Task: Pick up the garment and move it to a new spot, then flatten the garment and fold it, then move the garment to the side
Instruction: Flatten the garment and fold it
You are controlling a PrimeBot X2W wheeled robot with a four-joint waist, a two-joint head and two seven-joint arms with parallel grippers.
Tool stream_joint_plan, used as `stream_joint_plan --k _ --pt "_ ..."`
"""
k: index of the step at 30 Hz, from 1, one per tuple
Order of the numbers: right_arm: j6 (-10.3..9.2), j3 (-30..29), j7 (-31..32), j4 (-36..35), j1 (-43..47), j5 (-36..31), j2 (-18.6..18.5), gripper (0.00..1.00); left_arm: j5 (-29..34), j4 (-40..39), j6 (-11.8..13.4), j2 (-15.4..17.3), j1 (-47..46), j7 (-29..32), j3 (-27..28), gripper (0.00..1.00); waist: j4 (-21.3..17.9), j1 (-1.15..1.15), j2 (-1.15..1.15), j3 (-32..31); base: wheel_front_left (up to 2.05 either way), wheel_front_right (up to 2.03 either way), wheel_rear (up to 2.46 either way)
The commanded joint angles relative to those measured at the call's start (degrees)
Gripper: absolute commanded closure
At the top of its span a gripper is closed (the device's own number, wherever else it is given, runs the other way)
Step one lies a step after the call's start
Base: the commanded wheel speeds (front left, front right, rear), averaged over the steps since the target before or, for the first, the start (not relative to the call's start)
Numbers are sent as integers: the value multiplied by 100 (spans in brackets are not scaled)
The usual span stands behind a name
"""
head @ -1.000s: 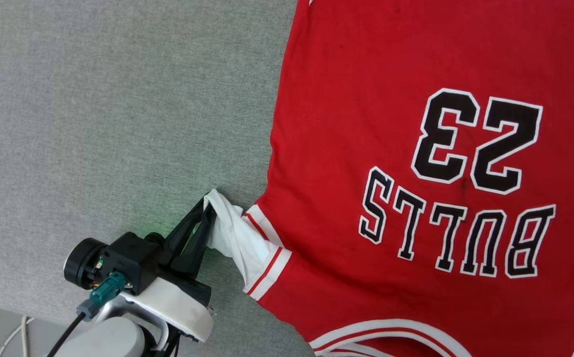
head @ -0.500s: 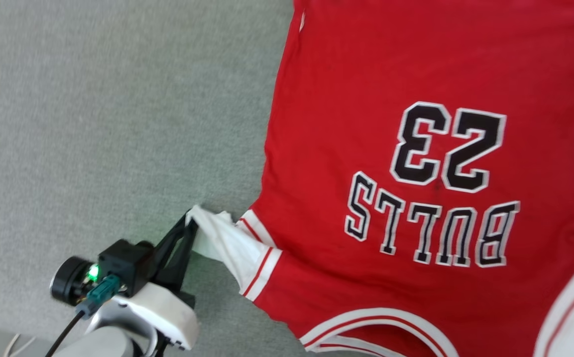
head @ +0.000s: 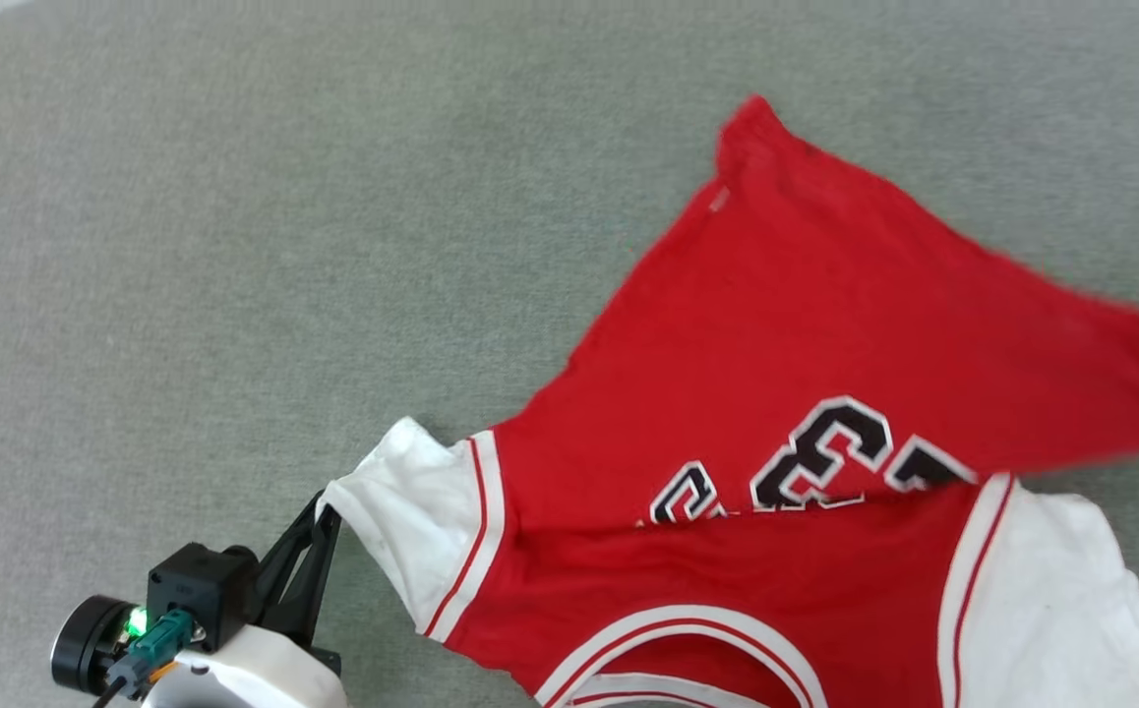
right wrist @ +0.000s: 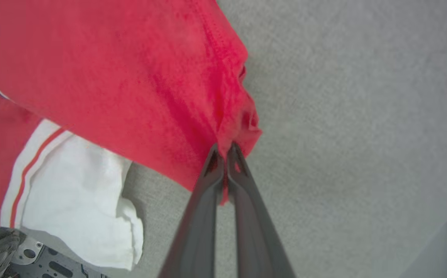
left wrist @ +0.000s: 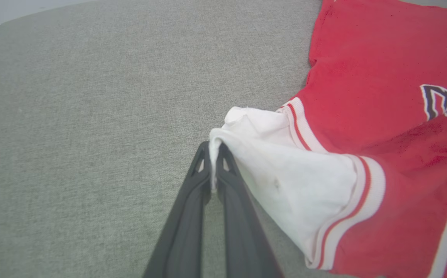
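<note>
Red garment (head: pixel 825 324) now folded across the 23, right claw (right wrist: pixel 225 148) pinching it, left claw (left wrist: pixel 212 148) pinching white sleeve (left wrist: pixel 285 173)

Red-and-white jersey T-shirt (head: pixel 776 324): soft matt knit cloth, slightly fuzzy. Grey surface underneath (head: pixel 235 246): coarse woven fabric, matt. Left gripper's long dark fingers (left wrist: pixel 187 216): smooth matt plastic.

The garment (head: pixel 806 295) bore a black, white-outlined "3" (head: pixel 825 454), partly covered by a fold; the characters (head: pixel 689 495) beside it were too hidden to read.
</note>
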Motion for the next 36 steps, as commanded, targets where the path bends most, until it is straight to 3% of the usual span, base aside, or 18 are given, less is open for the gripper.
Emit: stream_joint_plan --k 1,7,15,16,17,22,27,31,36 --pt "-4 -11 -157 -21 370 73 -122 100 -16 -16 9 28 72 13 26 100 -136 0 0 -133 0 0 0" --pt "-4 -14 -797 -24 2064 484 -444 100 -27 -40 25 124 220 12 36 100 -263 0 0 -257 0 0 0" --pt "-3 -133 -1210 124 3432 681 -44 100 -31 -41 -5 128 264 17 7 100 -316 0 0 -281 0 0 0" --pt "-3 -260 -1302 141 3426 675 11 57 -28 -29 -8 132 260 27 -1 100 -318 0 0 -287 0 0 0" --pt "-4 -418 -1384 139 3396 652 44 0 -26 -22 -14 134 256 25 -6 100 -319 0 0 -293 0 0 0" --pt "-4 -1193 -1543 -128 3039 486 -41 0 -8 -18 -29 124 219 74 -48 100 -302 0 0 -343 0 0 0" --pt "-4 -1884 -1294 -603 2430 201 -108 0 57 -28 -73 71 96 142 -107 100 -199 0 0 -299 0 0 0" --pt "-4 -1936 -629 -949 1680 -137 13 0 138 -23 -127 14 -55 197 -160 100 -84 0 0 -193 0 0 0" --pt "-4 -1487 487 -1050 489 -549 362 0 274 -9 -180 -111 -271 241 -214 100 78 0 0 28 0 0 0"
